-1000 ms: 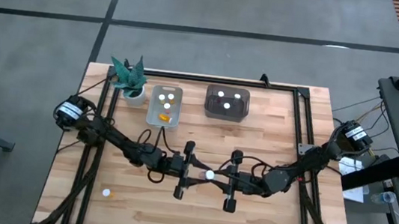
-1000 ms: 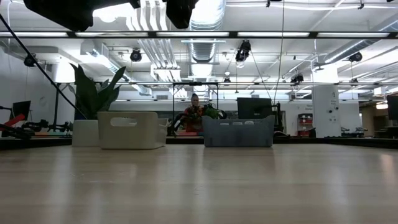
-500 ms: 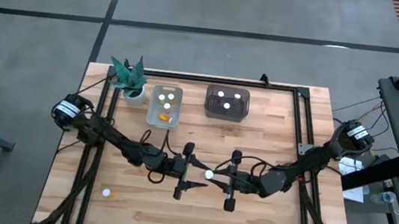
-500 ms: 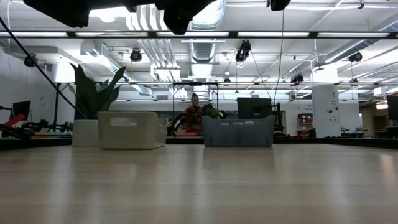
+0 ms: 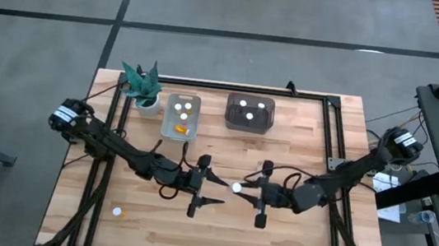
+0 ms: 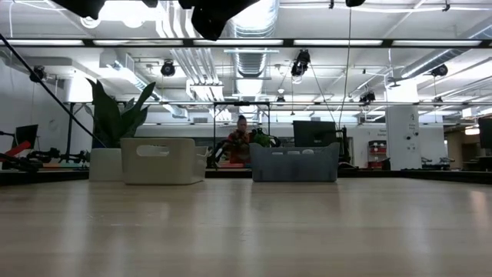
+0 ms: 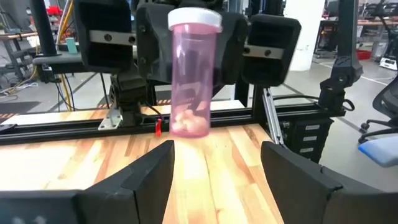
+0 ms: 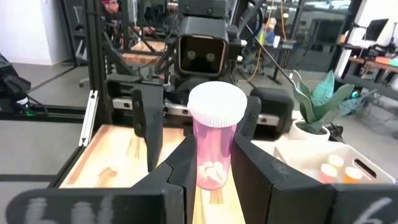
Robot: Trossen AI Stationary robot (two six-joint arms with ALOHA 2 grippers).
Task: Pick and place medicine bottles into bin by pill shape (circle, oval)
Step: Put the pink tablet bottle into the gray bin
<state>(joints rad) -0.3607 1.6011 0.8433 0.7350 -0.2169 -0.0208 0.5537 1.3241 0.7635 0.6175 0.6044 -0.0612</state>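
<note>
Bottle (image 8: 217, 140) stands upright, cap up, pinched between our right gripper (image 5: 254, 195) fingers (image 8: 262, 176) above the mid table, while our left gripper (image 5: 208, 193), facing it and spread wide, holds nothing, so the right arm must carry it to a bin (image 5: 180, 126).
</note>
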